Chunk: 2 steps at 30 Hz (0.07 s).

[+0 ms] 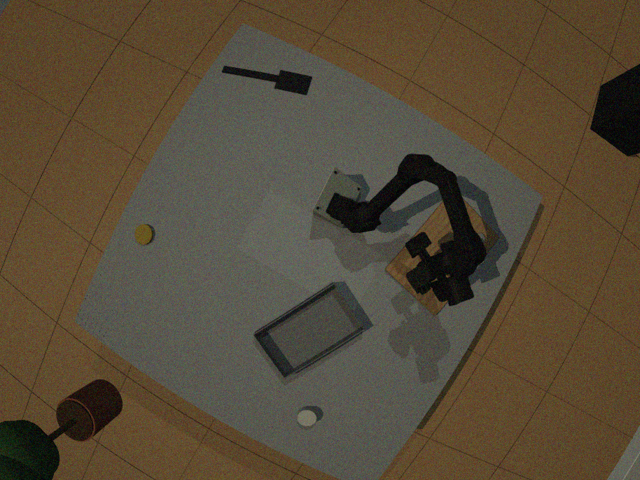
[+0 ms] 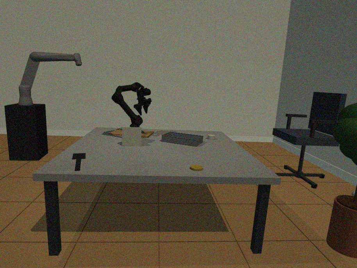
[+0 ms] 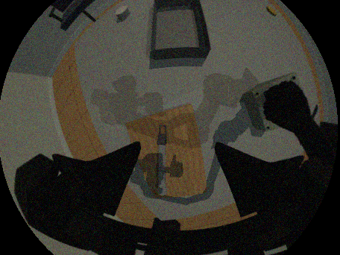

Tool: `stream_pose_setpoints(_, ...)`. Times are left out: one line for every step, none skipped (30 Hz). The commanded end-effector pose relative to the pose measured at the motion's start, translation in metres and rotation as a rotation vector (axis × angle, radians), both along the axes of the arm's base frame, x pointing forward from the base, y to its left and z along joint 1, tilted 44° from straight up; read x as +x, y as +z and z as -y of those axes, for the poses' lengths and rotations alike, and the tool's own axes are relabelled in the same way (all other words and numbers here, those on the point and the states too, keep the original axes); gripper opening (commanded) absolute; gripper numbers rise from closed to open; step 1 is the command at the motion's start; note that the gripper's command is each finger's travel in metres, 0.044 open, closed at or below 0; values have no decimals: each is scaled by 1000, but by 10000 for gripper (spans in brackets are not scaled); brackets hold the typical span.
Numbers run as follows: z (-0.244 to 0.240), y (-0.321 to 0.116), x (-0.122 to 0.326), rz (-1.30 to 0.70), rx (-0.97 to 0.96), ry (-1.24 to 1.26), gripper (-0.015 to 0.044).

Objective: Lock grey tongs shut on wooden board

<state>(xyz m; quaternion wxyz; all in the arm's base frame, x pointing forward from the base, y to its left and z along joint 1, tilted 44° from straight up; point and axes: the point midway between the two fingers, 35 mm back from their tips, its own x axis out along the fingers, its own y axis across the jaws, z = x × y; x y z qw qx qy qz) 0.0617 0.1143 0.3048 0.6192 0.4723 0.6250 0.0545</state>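
The grey tongs (image 3: 162,139) lie on the wooden board (image 1: 400,266) (image 2: 148,133) (image 3: 194,175) in the wrist view. They show as one narrow bar, with the arms close together. The lock inside the hinge cannot be seen. My gripper (image 2: 143,113) (image 3: 178,145) is open and empty, fingers pointing down, raised well above the board. The tongs lie below the gap between the fingers and touch neither one. In the top view the arm hides them. The roasting tin (image 1: 276,356) (image 2: 181,140) (image 3: 175,53) stands beside the board with nothing in it.
A white round piece (image 1: 306,418) (image 2: 211,136) (image 3: 121,11) stands beyond the tin. A yellow disc (image 1: 143,234) (image 2: 196,167) and a black flat tool (image 1: 293,82) (image 2: 78,156) lie far from the board. The arm's pale base block (image 2: 131,136) stands near the board.
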Motion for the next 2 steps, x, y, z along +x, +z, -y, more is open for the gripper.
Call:
stream_pose_setpoints(2, 1, 1, 0, -7, -20, 440)
stream_pose_setpoints(2, 1, 1, 0, -7, -20, 440)
